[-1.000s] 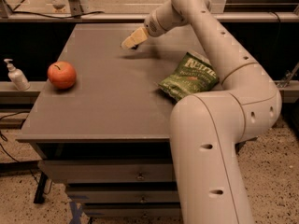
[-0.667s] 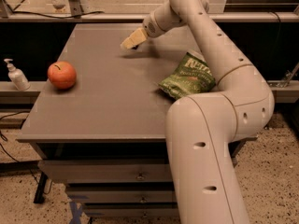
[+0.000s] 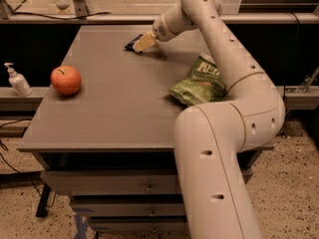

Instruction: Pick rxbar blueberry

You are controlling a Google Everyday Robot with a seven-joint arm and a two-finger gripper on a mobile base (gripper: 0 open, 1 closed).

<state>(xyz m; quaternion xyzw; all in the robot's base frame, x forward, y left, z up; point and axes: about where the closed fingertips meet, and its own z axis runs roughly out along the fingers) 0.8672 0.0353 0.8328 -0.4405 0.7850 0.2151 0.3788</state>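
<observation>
The dark rxbar blueberry [image 3: 132, 43] is lying flat near the far edge of the gray table [image 3: 109, 113]. The gripper [image 3: 144, 42] is sitting right at its right end and hiding part of it, so I cannot tell if the claw is apart or together. The big white arm [image 3: 227, 63] is reaching past a green chip bag [image 3: 198, 83] on the right, while a red apple [image 3: 66, 79] is sitting well apart on the left, near a white pump bottle [image 3: 16, 79] off the table.

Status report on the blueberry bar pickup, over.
Claw low at the table's far side, over the rxbar blueberry. Bar partly hidden beneath it. Chip bag and apple sit well clear.
</observation>
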